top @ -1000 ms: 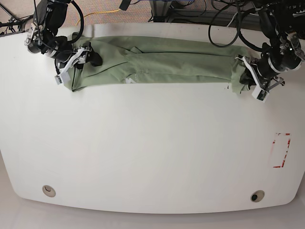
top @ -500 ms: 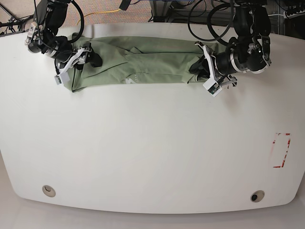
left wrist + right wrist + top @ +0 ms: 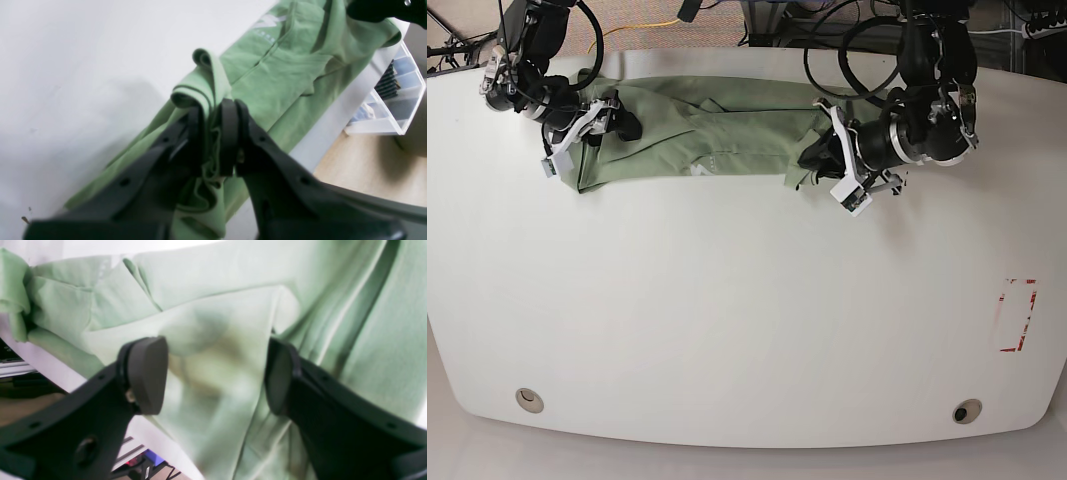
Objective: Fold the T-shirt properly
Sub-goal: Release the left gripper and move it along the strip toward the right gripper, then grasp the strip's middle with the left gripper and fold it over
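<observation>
Along the desk's (image 3: 727,300) far edge lies the T-shirt (image 3: 717,135), my fingers at both of its ends.

My left fingers (image 3: 213,133) are clamped tight on a bunched fold of the green cloth, lifted over the shirt's middle. My right fingers (image 3: 213,373) stand wide apart at the other end, cloth lying between the pads (image 3: 148,373), gripping nothing that I can see.

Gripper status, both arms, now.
Left gripper: shut on the T-shirt, a bunched edge pinched between its jaws.
Right gripper: open, jaws wide over the cloth, holding nothing.
</observation>
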Robot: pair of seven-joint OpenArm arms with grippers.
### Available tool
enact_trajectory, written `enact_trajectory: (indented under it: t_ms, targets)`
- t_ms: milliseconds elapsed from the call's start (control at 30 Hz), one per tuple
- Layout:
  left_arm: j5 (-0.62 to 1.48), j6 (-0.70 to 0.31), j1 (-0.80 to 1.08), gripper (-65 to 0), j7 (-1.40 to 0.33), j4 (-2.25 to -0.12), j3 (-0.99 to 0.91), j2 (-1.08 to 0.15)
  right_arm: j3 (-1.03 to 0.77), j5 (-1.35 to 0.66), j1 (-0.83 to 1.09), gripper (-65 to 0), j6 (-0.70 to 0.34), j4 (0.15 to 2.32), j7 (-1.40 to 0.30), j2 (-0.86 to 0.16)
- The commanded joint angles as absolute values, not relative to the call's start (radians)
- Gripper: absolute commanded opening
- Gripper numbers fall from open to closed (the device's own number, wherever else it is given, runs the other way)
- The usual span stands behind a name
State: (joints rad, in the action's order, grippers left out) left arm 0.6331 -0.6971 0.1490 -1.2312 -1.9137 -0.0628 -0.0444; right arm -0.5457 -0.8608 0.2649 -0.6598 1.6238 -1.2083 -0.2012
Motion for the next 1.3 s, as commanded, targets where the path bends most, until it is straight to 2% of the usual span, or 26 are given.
enact_trajectory:
  t_ms: [0, 133, 533, 600, 733, 800, 1033, 1267]
  targets:
    - [0.659, -0.698, 0.127, -60.8, -1.204, -1.929, -0.062, -0.042, -0.549, -0.860, 0.265, -22.8, -0.667, 1.638, -1.208, -0.211]
    - [0.656, -0.698, 0.125, -55.3, -1.204, -1.928, -0.031, -0.042, -0.549, -0.862, 0.263, -22.8, -0.668, 1.639, -1.208, -0.211]
    - [0.659, -0.698, 0.124, -54.2, -1.204, -1.929, 0.130, -0.036, -0.549, -0.862, 0.262, -22.8, -0.673, 1.639, -1.208, -0.211]
    - [0.661, -0.698, 0.122, -48.9, -1.204, -1.931, 0.137, -0.021, -0.547, -0.862, 0.259, -22.8, -0.673, 1.638, -1.208, -0.211]
    - [0.659, -0.698, 0.113, -32.5, -1.204, -1.933, 0.139, -0.001, -0.547, -0.863, 0.260, -22.8, -0.673, 1.639, -1.208, -0.211]
    - [0.656, -0.698, 0.110, -29.4, -1.204, -1.933, 0.139, -0.001, -0.547, -0.863, 0.260, -22.8, -0.673, 1.639, -1.208, -0.211]
    - [0.671, -0.698, 0.094, -30.0, -1.222, -1.949, 0.139, -0.001, -0.547, -0.862, 0.260, -22.8, -0.673, 1.638, -1.208, -0.211]
    - [0.796, -0.698, 0.061, -30.4, -1.305, -1.971, 0.116, -0.007, -0.547, -0.862, 0.257, -22.8, -0.673, 1.635, -1.208, -0.211]
